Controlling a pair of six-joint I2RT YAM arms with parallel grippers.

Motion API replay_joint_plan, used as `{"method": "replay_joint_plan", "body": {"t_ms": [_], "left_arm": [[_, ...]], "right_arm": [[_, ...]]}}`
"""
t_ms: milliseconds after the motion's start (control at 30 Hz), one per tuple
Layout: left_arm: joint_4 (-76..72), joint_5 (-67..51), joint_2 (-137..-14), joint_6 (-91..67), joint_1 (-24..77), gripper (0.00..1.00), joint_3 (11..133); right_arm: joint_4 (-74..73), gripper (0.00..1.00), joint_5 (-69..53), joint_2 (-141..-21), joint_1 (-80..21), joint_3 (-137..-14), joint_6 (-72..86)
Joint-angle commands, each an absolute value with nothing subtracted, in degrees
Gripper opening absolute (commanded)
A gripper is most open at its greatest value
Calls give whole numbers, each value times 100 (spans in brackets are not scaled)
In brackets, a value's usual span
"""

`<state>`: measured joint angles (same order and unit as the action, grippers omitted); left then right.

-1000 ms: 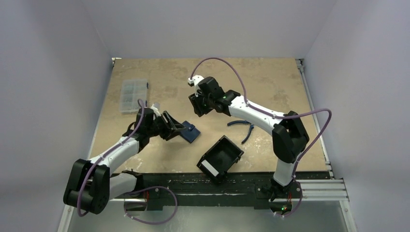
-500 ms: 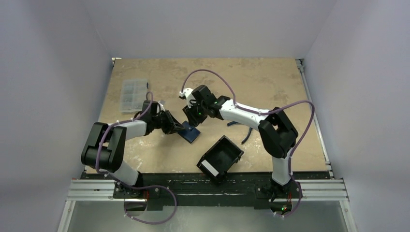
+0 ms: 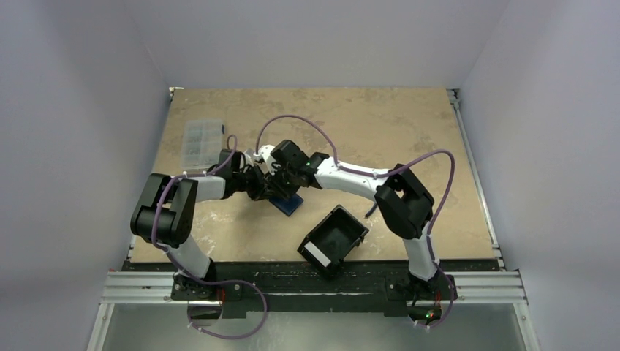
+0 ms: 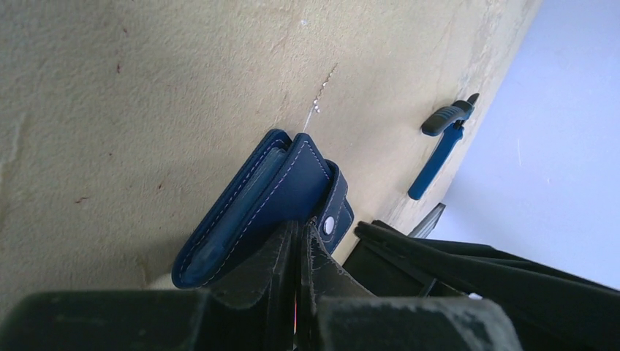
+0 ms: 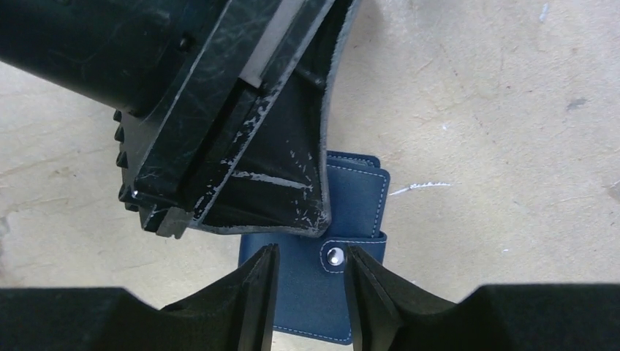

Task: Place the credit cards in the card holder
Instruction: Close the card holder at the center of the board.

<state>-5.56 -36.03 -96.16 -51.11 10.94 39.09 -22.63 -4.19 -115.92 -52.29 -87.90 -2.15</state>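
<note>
The card holder, a closed navy wallet, lies flat on the table between both arms. Its strap is snapped with the pale button. My left gripper is shut, its tips resting against the holder's cover beside the button. I cannot tell whether anything is pinched between them. My right gripper hovers open right above the holder, with the button between its fingers. The left gripper's fingers cover the holder's far part in that view. The credit cards are out of view.
A black box tray with a white label sits near the front edge, right of the holder. A clear compartment box lies at the back left. Blue-handled pliers lie beyond the holder, toward the right.
The left gripper has shut and moved onto the card holder. The right arm has swung left and down until its gripper hangs over the holder beside the left one.
</note>
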Motion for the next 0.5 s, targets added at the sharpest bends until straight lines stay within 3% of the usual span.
{"method": "replay_joint_plan", "body": {"t_ms": [0, 467], "left_arm": [[-595, -3531, -9732, -4840, 1072, 3, 4047], [-491, -3410, -9685, -4740, 1069, 2, 3973]], "right_arm": [[-2473, 44, 77, -11639, -5309, -9044, -396], [-2339, 37, 288, -11740, -5309, -8917, -343]]}}
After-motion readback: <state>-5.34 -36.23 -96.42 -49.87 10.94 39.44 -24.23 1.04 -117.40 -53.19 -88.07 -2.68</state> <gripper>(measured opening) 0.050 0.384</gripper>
